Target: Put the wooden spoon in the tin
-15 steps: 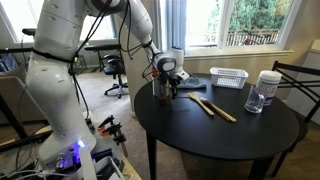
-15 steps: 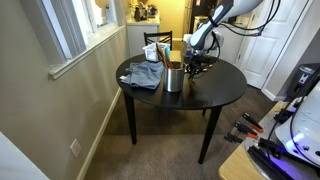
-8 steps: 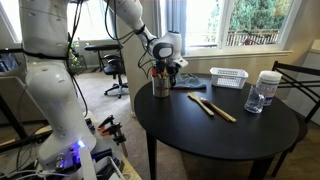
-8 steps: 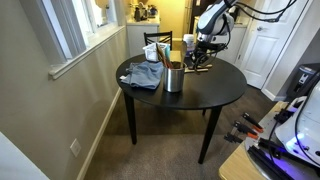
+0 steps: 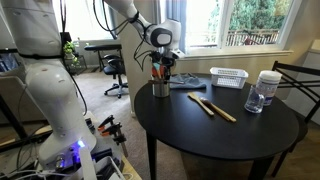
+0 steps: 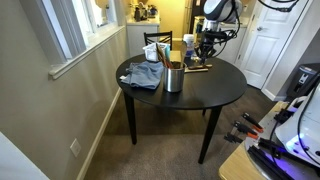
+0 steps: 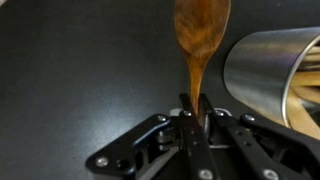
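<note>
Currently wooden spoon [image 7: 200,40] clamped by handle between gripper [image 7: 194,105] fingers [image 7: 184,120], held just beside tin [image 7: 272,72], not yet inside. Risk: rim could be struck by bowl, tin tipped, if descent is misaligned.

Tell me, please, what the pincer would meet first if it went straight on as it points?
Probably the black table beside the tin, with the pincer's wooden spoon touching first; depth is unclear.
</note>
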Tool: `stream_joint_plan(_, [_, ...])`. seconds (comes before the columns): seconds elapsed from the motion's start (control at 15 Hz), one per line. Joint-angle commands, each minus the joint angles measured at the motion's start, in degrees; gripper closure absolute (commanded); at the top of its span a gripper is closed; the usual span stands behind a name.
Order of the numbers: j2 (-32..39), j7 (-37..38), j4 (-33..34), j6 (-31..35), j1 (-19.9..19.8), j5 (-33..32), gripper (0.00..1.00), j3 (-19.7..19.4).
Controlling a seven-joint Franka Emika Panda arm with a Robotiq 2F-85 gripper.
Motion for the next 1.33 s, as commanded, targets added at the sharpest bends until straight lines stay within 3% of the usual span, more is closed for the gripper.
stream_joint_plan(0.0, [-3.26,-2.82,-0.35,-9.44,-0.6,6.18,0.94,0.97])
stream_joint_plan(0.33, [-3.38,-3.83,0.9,-15.9,-0.69,14.59,0.94,1.21])
stream_joint_plan(0.8, [-2.02,-6.57,1.5,-14.79,-0.67,31.89,0.94,1.4])
stream_joint_plan(1.27, [-0.89,-7.62,0.51,-13.34,-0.77,42.97,0.94,1.09])
